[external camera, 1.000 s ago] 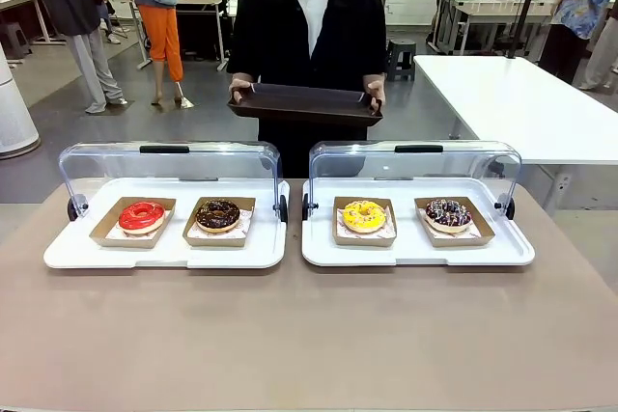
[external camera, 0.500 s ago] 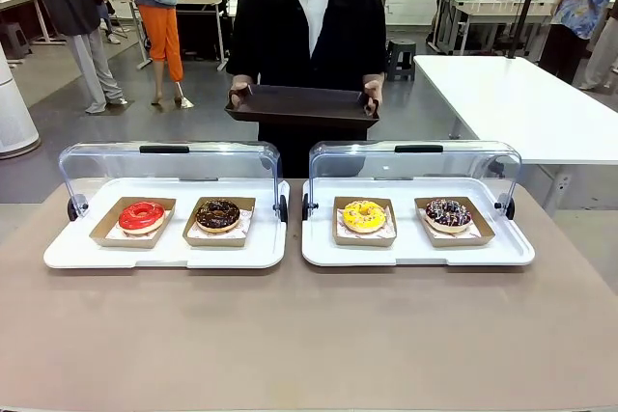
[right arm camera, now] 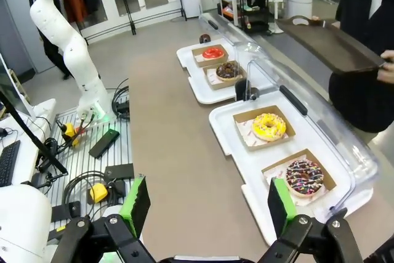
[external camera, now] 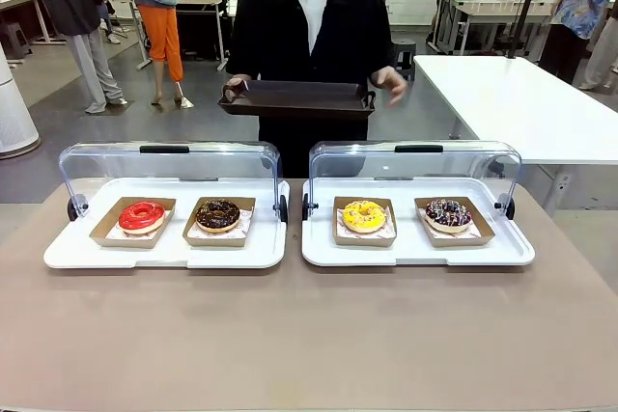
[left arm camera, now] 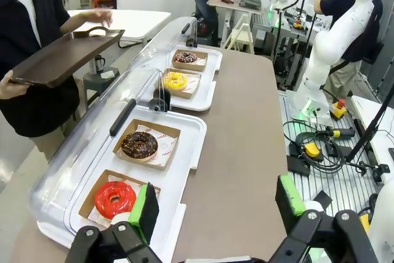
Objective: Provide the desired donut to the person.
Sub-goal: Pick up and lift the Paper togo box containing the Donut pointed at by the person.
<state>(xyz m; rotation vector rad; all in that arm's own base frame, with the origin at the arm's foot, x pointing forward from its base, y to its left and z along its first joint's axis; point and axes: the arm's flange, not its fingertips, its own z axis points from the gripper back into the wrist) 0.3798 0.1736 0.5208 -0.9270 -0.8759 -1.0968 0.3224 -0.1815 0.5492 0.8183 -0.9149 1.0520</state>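
Front view, stock at this moment:

- Person [external camera: 309, 36]: stands beyond the desk's far edge, at its middle. One hand [external camera: 235, 85] grips an end of a dark tray [external camera: 299, 98] held level at the waist; the other hand [external camera: 391, 82] is lifted just off the tray's opposite end, fingers spread. Which donut is wanted cannot be told from it.
- White serving trays, two: left serving tray [external camera: 58, 256] toward the desk's left edge, right serving tray [external camera: 517, 253] toward its right edge, both along the far half of the desk. Each clear cover [external camera: 164, 163] stands raised at the far side, so the near side looks open to a reach.
- Donuts, four, each in its own brown card box: red donut [external camera: 142, 215] and chocolate donut [external camera: 217, 213] on the left serving tray; yellow donut [external camera: 364, 215] and sprinkled donut [external camera: 448, 212] on the right one.
- Left end effector [left arm camera: 217, 203]: jaws wide, nothing between them, hanging back over the desk's left end. The red donut lies closest ahead, off its one pad; the chocolate donut next beyond.
- Right end effector [right arm camera: 208, 204]: jaws wide, nothing held, back over the desk's right end. The sprinkled donut lies closest ahead, the yellow beyond.

Judgement: the choice of arm turns on the side. The left pair falls to the left arm, the right pair to the right. The donuts are round, so no long axis governs the approach; the square boxes offer straight walls.
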